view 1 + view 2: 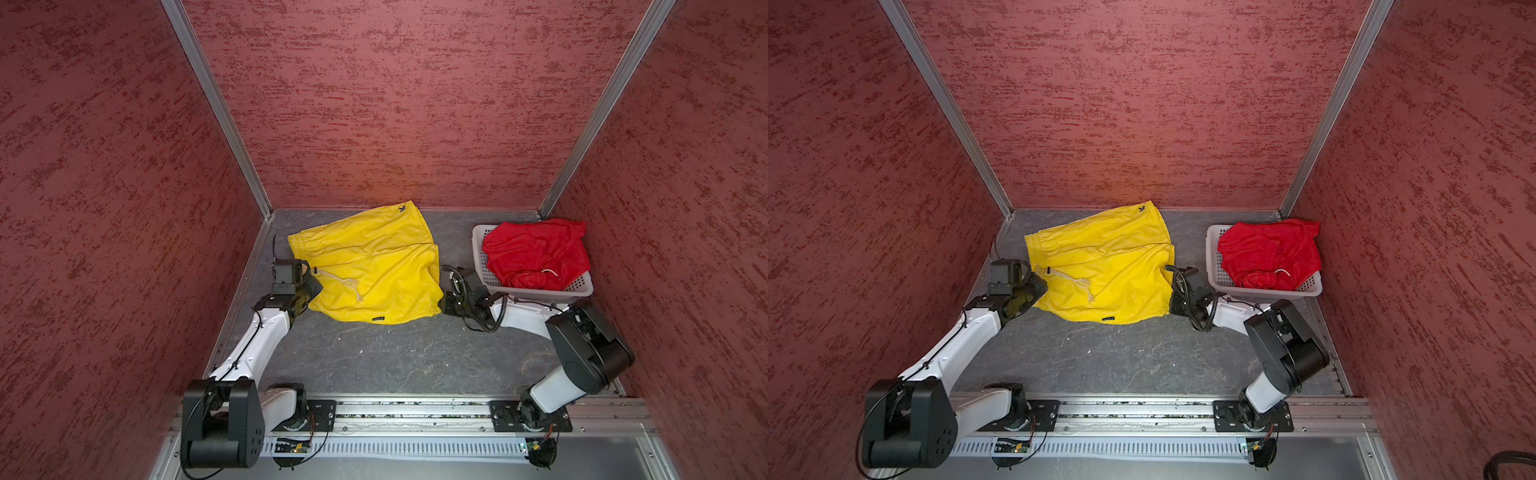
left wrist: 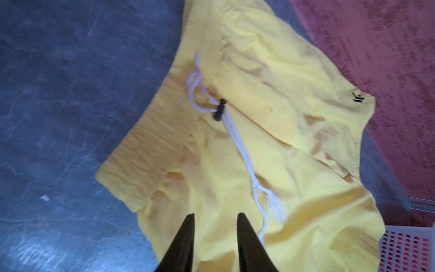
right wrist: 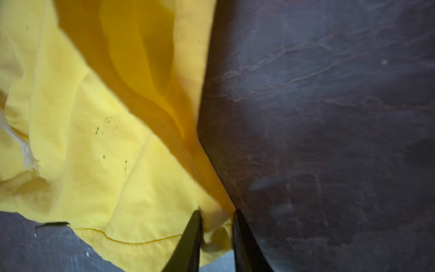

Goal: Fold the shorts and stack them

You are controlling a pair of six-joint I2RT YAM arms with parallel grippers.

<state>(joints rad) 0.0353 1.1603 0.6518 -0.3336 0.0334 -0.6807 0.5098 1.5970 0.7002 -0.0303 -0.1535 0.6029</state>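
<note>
The yellow shorts (image 1: pixel 374 266) (image 1: pixel 1104 266) lie spread and creased on the dark table, with the waistband to the left and the pale drawstring (image 2: pixel 242 150) across the front. My left gripper (image 1: pixel 316 287) (image 2: pixel 215 214) stands at the waistband's near end, its jaws apart over yellow cloth (image 2: pixel 270 141). At the near right leg corner, my right gripper (image 1: pixel 443 305) (image 3: pixel 216 212) is closing on the hem of the yellow shorts (image 3: pixel 94 141). The red shorts (image 1: pixel 536 249) (image 1: pixel 1271 249) lie crumpled in the basket, away from both grippers.
A white perforated basket (image 1: pixel 478 249) (image 1: pixel 1212 257) stands at the back right, just behind my right arm. Red textured walls (image 1: pixel 395 124) close in the back and both sides. The arms' mounting rail (image 1: pixel 415 409) runs along the near edge.
</note>
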